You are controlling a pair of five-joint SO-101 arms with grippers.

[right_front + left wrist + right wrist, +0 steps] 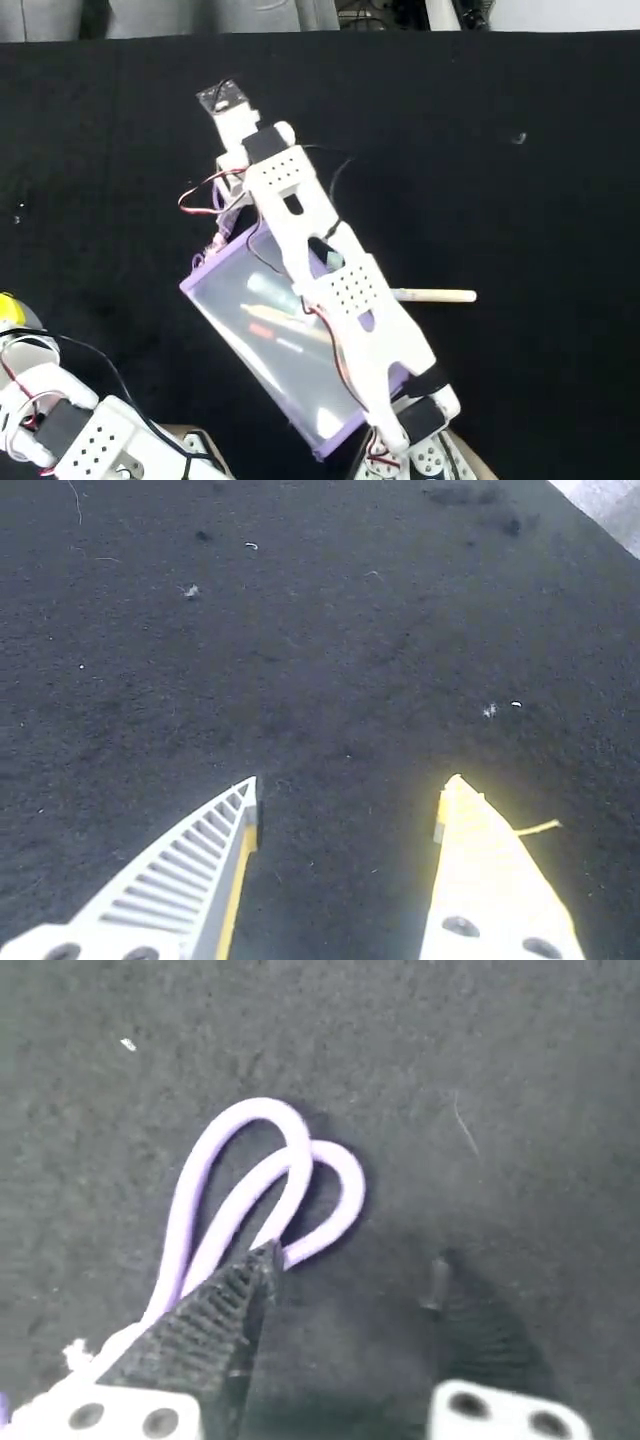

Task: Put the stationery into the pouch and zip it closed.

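Hovering with fingers spread, the right hand (352, 1260) seems to touch the lilac cord (195, 1195) with one finger. The pouch (250, 320) lies mid-frame on the desk (520, 200). The left hand (352, 780) gapes too.

pens (272, 314) lie in the pouch (300, 395); a stick (436, 295) lies right of it.

pouch (250, 300): one long side and its far corner covered by the right arm (330, 280).
shapes inside: pale and orange streaks behind the clear window, too blurred to name.
stick (440, 295): one end runs under the right arm; pen or pencil, can't tell.
left arm (70, 425): cut off at the picture's lower corner.
cord (250, 1175): its root hidden behind the near finger (210, 1310).
right gripper (354, 1256): far finger (470, 1330) dark, blurred.
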